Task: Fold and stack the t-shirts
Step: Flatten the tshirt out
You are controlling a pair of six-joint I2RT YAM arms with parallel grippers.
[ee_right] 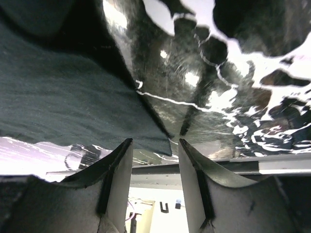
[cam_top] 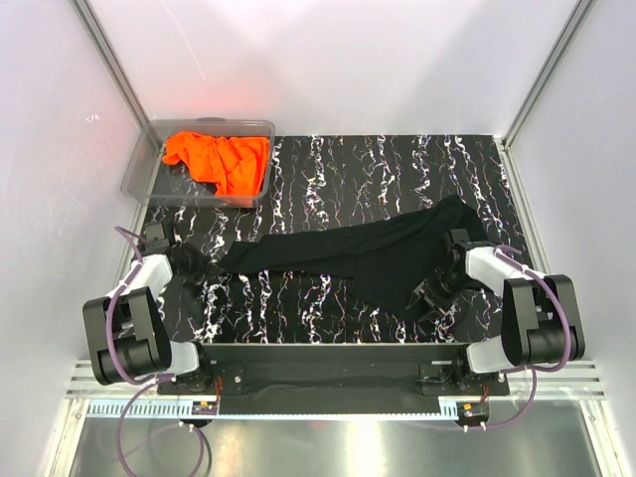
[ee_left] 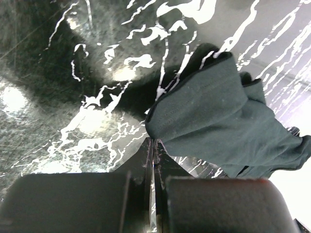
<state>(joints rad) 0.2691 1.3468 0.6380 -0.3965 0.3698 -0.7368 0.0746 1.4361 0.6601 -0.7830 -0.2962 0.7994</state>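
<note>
Left claw [ee_left: 153, 141] pinched on black t-shirt [ee_left: 214, 111] corner, right claw [ee_right: 155, 141] parted, fabric edge beside it

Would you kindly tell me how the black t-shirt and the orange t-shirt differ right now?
The black t-shirt lies on the table; the orange t-shirt sits in the clear bin at the far left. The black t-shirt is drawn out in a long band; the orange t-shirt is crumpled in a heap. Neither is folded yet.
</note>
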